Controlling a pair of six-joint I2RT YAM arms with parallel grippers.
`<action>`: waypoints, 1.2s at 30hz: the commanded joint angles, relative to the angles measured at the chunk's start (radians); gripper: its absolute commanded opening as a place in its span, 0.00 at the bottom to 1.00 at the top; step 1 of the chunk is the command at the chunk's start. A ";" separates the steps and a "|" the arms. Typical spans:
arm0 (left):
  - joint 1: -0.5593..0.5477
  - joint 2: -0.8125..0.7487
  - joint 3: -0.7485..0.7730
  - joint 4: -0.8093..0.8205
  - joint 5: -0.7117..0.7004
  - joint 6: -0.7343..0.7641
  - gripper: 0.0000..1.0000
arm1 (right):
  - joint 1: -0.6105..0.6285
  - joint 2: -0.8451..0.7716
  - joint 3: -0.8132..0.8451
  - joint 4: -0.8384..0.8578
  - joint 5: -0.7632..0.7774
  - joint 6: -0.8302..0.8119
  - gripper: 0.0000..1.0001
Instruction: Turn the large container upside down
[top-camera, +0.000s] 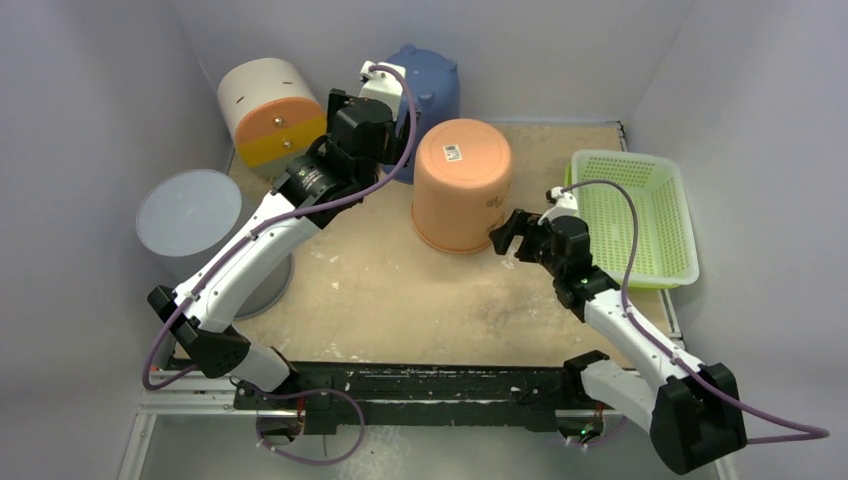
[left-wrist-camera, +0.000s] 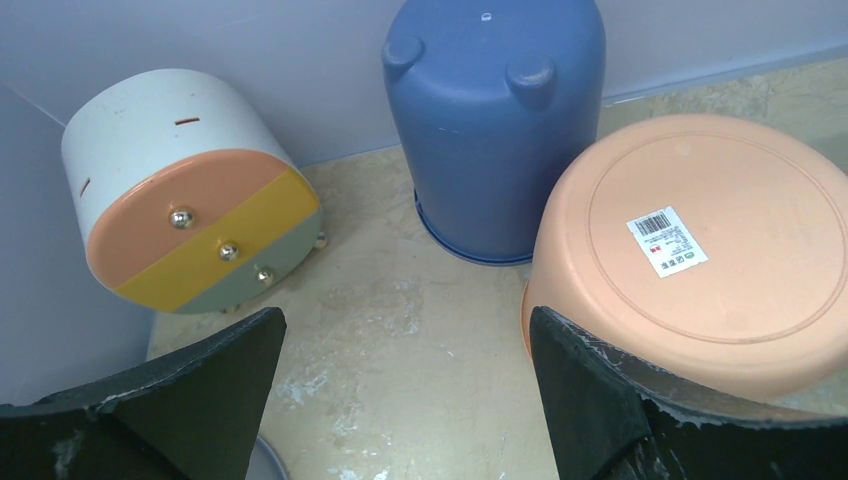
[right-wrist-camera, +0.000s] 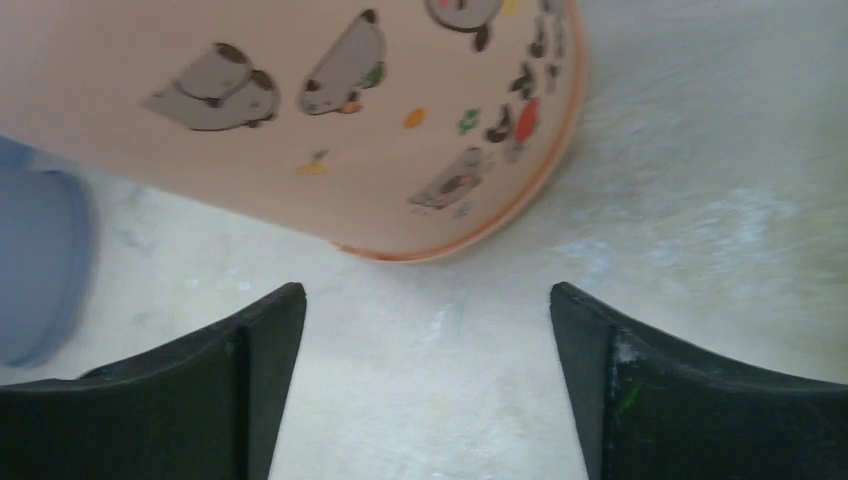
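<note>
A large orange bucket (top-camera: 462, 180) stands upside down in the middle of the table, its base with a barcode sticker facing up. It also shows in the left wrist view (left-wrist-camera: 700, 250), and its cartoon-printed wall and rim show in the right wrist view (right-wrist-camera: 300, 120). My left gripper (top-camera: 350, 115) is open and empty, raised to the left of the bucket; in its own view (left-wrist-camera: 405, 400) bare table lies between the fingers. My right gripper (top-camera: 512, 238) is open and empty, low beside the bucket's right rim, a short gap away (right-wrist-camera: 425, 380).
A blue container (top-camera: 435, 80) stands upside down at the back, close behind the bucket. A white drum with orange, yellow and green drawers (top-camera: 270, 110) lies at back left. A grey cylinder (top-camera: 190, 215) stands at left. A green basket (top-camera: 630, 215) sits at right.
</note>
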 joint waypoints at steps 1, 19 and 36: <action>-0.005 -0.023 0.013 0.032 0.017 -0.005 0.89 | -0.004 0.009 0.065 -0.146 0.154 -0.053 0.99; -0.005 -0.062 -0.014 0.047 0.020 0.005 0.89 | -0.005 0.319 0.397 -0.186 0.597 -0.141 1.00; -0.005 -0.107 -0.070 0.077 0.001 -0.006 0.89 | 0.015 0.661 0.512 0.354 -0.052 -0.273 1.00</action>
